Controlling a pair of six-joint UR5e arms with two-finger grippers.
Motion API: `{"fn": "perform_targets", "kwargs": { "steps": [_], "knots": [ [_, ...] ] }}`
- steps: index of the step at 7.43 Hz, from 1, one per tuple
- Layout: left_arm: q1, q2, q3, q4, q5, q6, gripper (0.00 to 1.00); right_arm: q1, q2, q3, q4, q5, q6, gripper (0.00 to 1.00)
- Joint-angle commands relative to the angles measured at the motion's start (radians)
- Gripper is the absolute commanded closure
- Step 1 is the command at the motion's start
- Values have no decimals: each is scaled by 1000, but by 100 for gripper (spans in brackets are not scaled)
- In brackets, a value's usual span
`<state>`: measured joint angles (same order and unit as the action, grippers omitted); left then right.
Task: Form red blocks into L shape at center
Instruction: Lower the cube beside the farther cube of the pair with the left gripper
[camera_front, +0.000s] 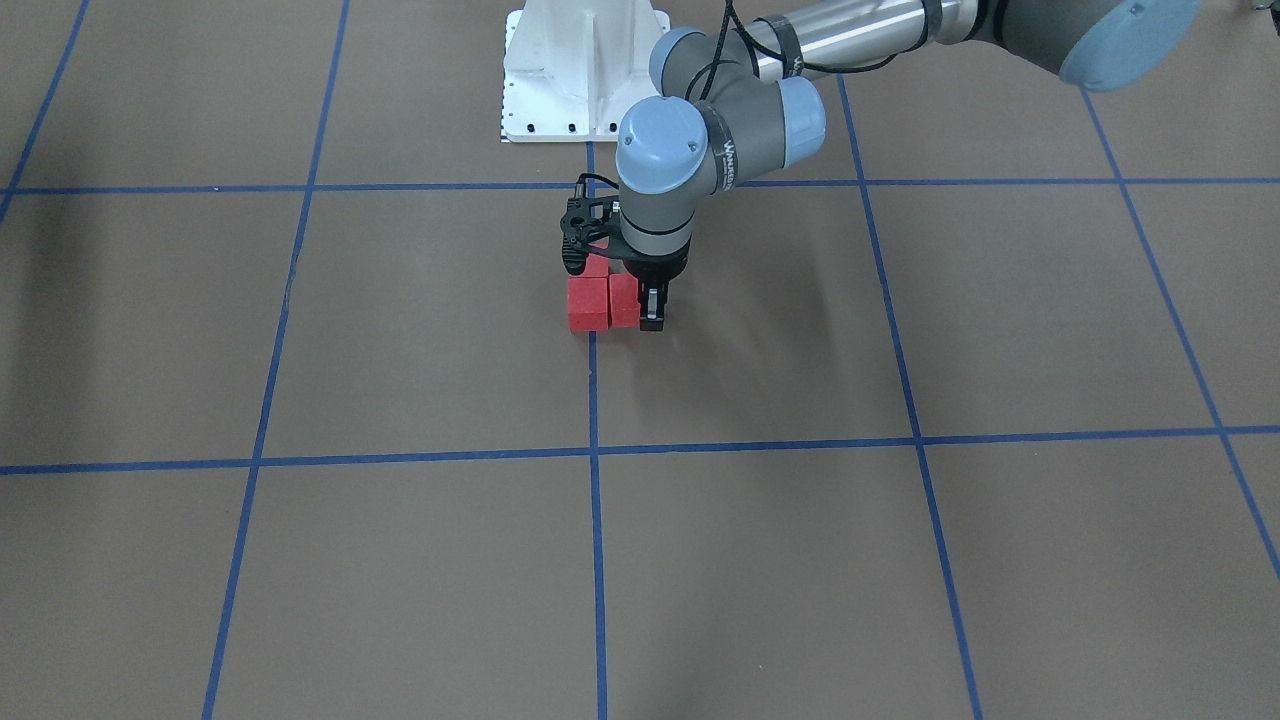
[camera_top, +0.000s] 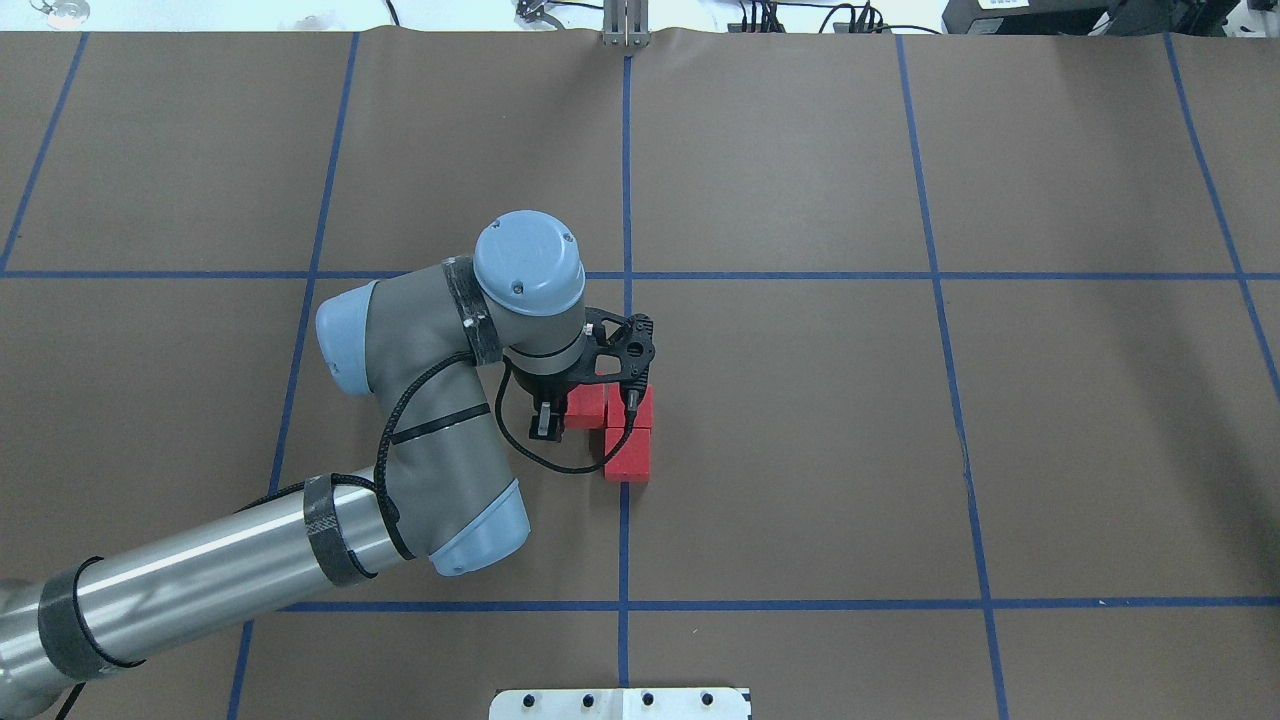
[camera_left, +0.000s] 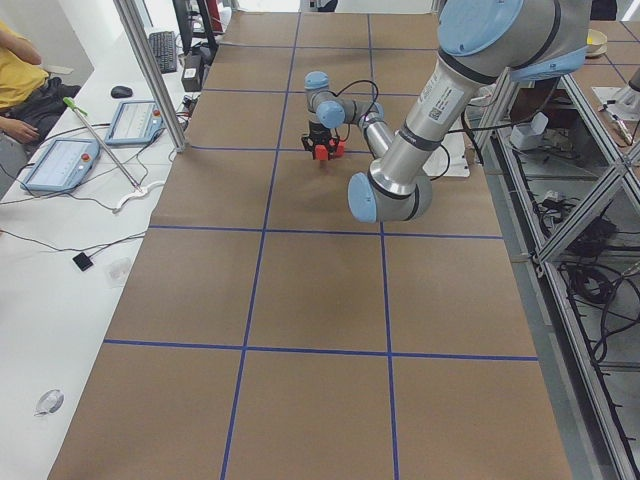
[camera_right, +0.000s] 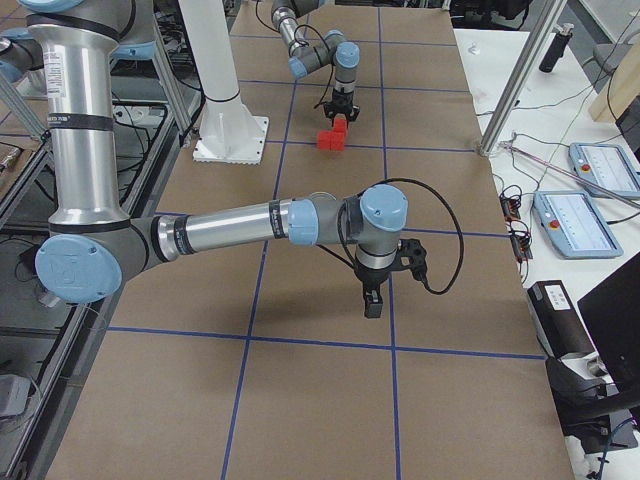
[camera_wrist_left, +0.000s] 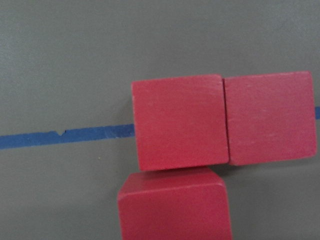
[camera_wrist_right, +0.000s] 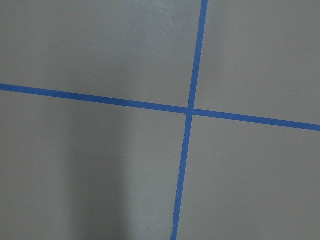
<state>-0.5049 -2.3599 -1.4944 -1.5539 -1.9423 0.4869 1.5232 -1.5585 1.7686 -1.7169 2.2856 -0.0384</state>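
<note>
L (camera_wrist_left: 177, 122) looked nearly complete; left jaws stood at corner's 9 o'clock block (camera_top: 588, 402), gripping it; next move wanted slight lowering, opening, straight lift.

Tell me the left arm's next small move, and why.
Probably lower the left gripper a little to set its block down, then open it. Two red blocks already sit touching at the blue line, and the third is held just above the table beside them, so a sideways pull could knock one askew.

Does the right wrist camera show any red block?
No, that view shows only the brown floor and two blue tape lines that cross each other.
</note>
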Motion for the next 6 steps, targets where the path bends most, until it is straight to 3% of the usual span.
{"fn": "perform_targets", "kwargs": {
  "steps": [1, 6],
  "knots": [
    [5, 1, 3, -2, -1, -1, 75, 0, 2, 0, 0, 0, 0, 0],
    [5, 1, 17, -15, -1, -1, 71, 0, 3, 0, 0, 0, 0, 0]
  ]
}}
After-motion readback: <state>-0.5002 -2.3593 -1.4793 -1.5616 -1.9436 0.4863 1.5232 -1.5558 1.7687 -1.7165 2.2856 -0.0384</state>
